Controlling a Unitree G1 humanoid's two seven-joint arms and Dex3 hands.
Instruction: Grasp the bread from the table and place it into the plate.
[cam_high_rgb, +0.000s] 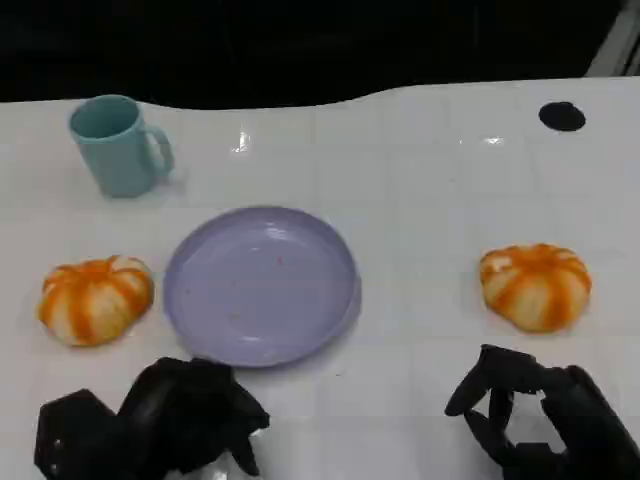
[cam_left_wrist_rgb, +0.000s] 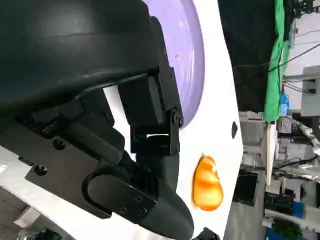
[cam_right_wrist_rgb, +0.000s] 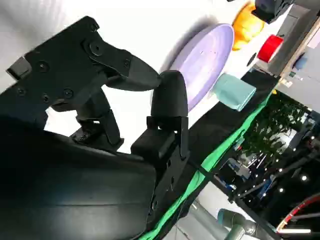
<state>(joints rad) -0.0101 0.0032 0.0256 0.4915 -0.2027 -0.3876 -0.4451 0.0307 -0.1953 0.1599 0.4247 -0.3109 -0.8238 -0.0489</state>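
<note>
Two orange-and-white bread rolls sit on the white table (cam_high_rgb: 420, 200) in the head view: the left roll (cam_high_rgb: 96, 298) just beside the purple plate (cam_high_rgb: 260, 285), the right roll (cam_high_rgb: 536, 285) well apart from it. The left hand (cam_high_rgb: 150, 420) hangs below the plate with fingers curled in, holding nothing; its roll lies up and to the outside. The right hand (cam_high_rgb: 545, 415) sits almost straight below its roll, fingers loosely bent and shut, empty, so it looks like the easier reach. A teal mug (cam_high_rgb: 118, 145) stands behind, out of the way.

Left wrist view: plate edge (cam_left_wrist_rgb: 192, 55) and one roll (cam_left_wrist_rgb: 207, 184) past the fingers.

Right wrist view: shut fingers (cam_right_wrist_rgb: 170, 100), the plate (cam_right_wrist_rgb: 205, 60), the mug (cam_right_wrist_rgb: 234, 91).
</note>
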